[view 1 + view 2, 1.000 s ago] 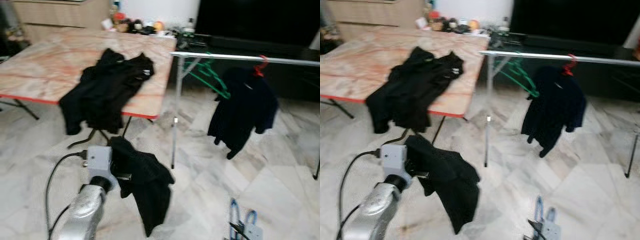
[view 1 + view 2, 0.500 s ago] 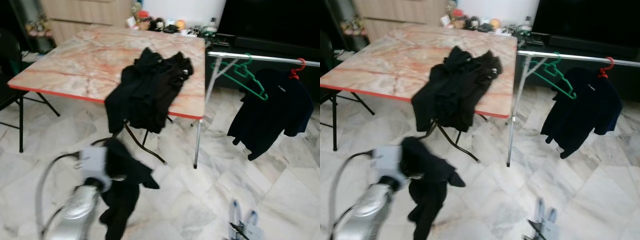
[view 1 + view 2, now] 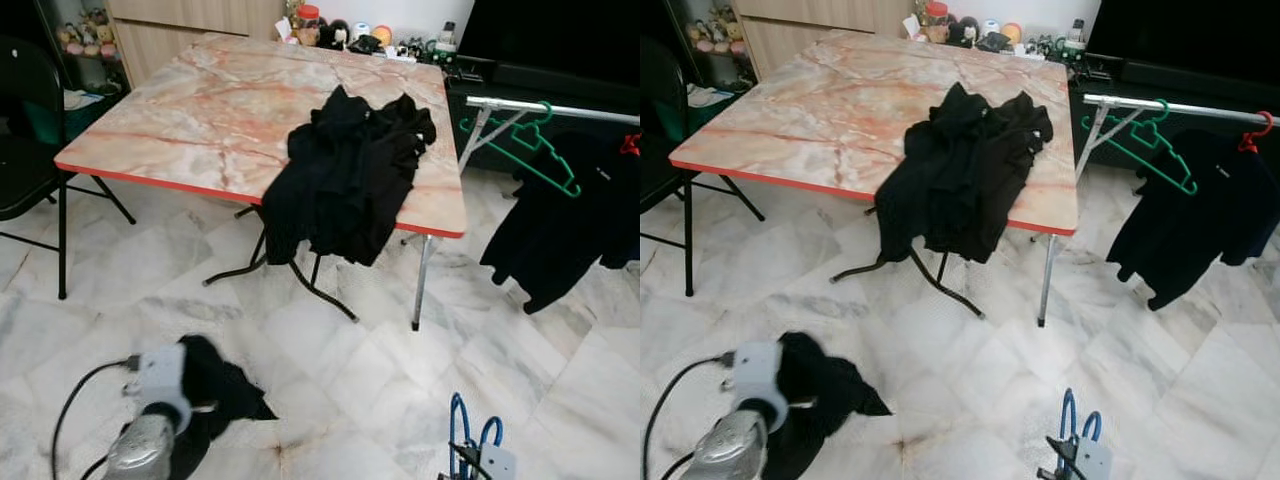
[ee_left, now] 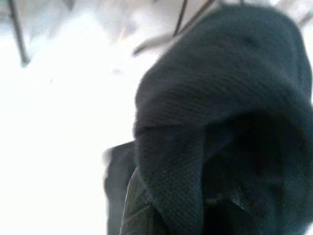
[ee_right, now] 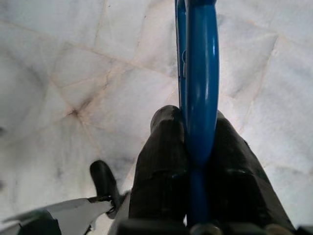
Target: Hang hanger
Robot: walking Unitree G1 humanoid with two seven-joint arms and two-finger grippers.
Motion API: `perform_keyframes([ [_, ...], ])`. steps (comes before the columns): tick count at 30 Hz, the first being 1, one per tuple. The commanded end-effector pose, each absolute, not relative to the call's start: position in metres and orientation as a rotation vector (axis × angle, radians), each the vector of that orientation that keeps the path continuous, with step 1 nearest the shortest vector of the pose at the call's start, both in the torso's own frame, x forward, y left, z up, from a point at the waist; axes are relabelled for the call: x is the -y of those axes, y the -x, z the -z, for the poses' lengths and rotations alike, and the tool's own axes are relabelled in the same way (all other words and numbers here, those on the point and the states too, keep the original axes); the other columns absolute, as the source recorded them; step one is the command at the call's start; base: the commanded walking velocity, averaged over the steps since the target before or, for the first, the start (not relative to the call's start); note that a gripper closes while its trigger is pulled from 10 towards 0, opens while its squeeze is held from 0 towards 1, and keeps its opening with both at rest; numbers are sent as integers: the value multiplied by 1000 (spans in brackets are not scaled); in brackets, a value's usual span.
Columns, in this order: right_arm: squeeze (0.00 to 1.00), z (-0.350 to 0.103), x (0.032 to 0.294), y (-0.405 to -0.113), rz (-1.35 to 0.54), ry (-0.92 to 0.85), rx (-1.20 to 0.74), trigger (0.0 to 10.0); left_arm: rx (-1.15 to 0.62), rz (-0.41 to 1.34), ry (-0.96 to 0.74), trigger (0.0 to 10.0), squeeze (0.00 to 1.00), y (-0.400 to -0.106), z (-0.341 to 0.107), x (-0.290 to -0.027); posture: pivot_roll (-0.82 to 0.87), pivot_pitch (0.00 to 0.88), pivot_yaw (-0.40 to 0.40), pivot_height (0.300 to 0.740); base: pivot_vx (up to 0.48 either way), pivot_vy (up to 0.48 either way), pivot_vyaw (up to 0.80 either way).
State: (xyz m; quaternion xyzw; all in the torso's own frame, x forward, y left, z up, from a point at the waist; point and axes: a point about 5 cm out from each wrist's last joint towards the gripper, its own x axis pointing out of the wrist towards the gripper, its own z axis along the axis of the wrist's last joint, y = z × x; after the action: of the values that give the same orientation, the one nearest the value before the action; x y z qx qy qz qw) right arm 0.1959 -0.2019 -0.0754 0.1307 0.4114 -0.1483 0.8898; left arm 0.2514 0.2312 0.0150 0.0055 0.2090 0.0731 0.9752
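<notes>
Near right, the right gripper (image 5: 193, 147) pinches a blue hanger (image 5: 198, 73) between its fingers, high over the floor (image 3: 330, 360). Near left, the left gripper (image 3: 195, 395) clasps a black garment (image 3: 215, 385) — more black clothes (image 3: 350, 175) drape the table (image 3: 190, 110); a rail (image 3: 1180, 106) stands far right.

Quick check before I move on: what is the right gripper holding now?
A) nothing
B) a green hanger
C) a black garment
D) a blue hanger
D: the right wrist view shows the right gripper with its black fingers clamped on the blue hanger.
</notes>
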Motion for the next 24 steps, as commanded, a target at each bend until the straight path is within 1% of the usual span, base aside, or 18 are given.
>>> perform_keyframes([
  [1, 0, 77, 202, -192, 328, -293, -860, 10000, -487, -154, -28, 10000, 0, -244, 1, -234, 128, 136, -38, 740, 0, 0, 0],
  [2, 0, 77, 202, -192, 328, -293, -860, 10000, -487, -154, -28, 10000, 0, -244, 1, -234, 128, 136, -38, 740, 0, 0, 0],
  [4, 0, 77, 202, -193, 331, -300, -855, 10000, -586, -157, -41, 10000, 0, -231, 20, -242, 123, 137, -35, 740, 0, 0, 0],
  [5, 0, 77, 202, -193, 331, -300, -855, 10000, -586, -157, -41, 10000, 0, -231, 20, -242, 123, 137, -35, 740, 0, 0, 0],
  [8, 0, 77, 201, -193, 336, -306, -853, 10000, -674, -169, -3, 10000, 0, -214, 37, -248, 118, 135, -32, 740, 0, 0, 0],
  [11, 0, 77, 202, -193, 343, -313, -851, 10000, -684, -166, 25, 10000, 0, -208, 43, -247, 126, 134, -31, 740, 0, 0, 0],
  [13, 0, 77, 202, -193, 342, -312, -853, 10000, -697, -146, -4, 10000, 0, -206, 46, -245, 124, 134, -30, 740, 0, 0, 0],
  [15, 0, 77, 202, -192, 340, -313, -854, 10000, -720, -127, -34, 10000, 0, -204, 51, -242, 123, 134, -30, 740, 0, -480, 0],
  [20, 0, 77, 201, -193, 336, -312, -852, 10000, -728, -129, -23, 10000, 0, -204, 54, -238, 124, 135, -30, 740, 0, -480, 0],
  [22, 0, 77, 201, -193, 336, -312, -852, 10000, -724, -136, -8, 10000, 0, -204, 55, -237, 122, 136, -29, 740, 0, -292, 0],
  [24, 0, 77, 201, -194, 337, -314, -849, 10000, -720, -155, 16, 10000, 0, -204, 55, -237, 121, 137, -29, 740, 0, 0, 0],
])
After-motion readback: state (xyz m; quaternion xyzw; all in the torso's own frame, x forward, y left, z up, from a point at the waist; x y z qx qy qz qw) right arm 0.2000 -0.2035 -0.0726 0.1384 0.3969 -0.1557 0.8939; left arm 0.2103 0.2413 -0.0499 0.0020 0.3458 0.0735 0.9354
